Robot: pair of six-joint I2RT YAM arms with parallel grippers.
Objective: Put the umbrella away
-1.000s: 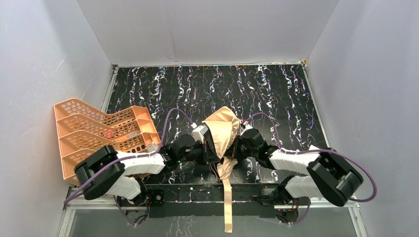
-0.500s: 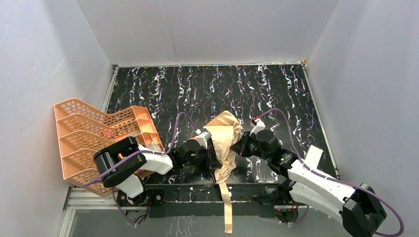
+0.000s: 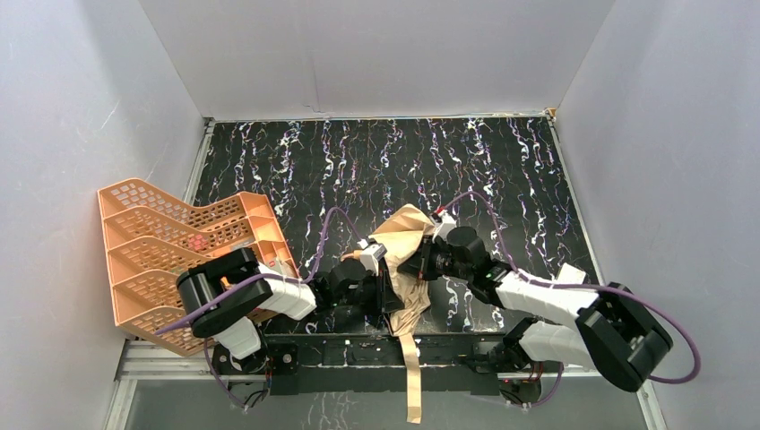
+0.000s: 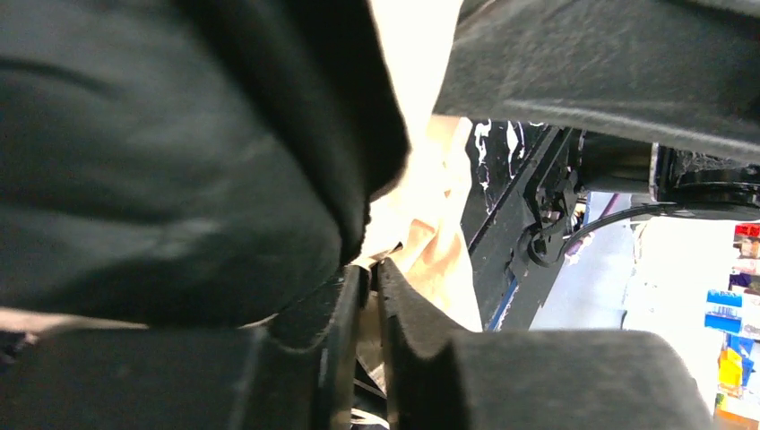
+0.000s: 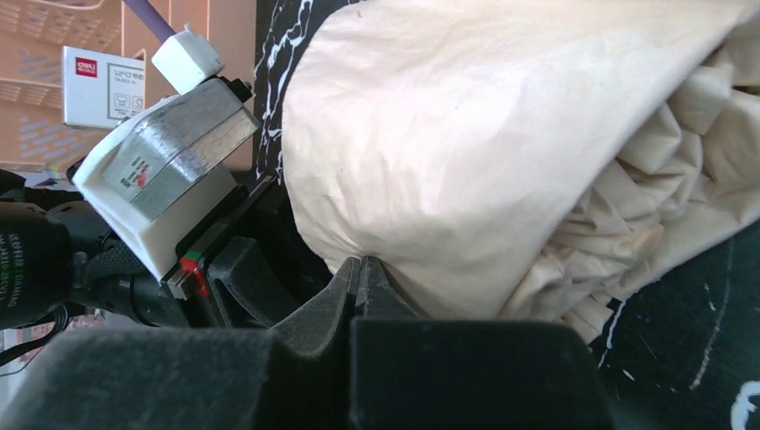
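Two arms meet at the umbrella (image 3: 408, 240), which sits crumpled, tan side out, on the counter (image 3: 358, 161) by its near edge, strap (image 3: 412, 376) hanging over. A second ago the canopy stood taller; it has since sagged toward the bases, and the right elbow has swung out and folded back. The left pincer (image 4: 367, 273) is nearly together with tan cloth in the slit. The right pincer (image 5: 360, 267) is together, tips against a canopy fold. The orange rack (image 3: 148, 233) at far left has not moved; a small reddish thing shows through its mesh, unidentifiable.
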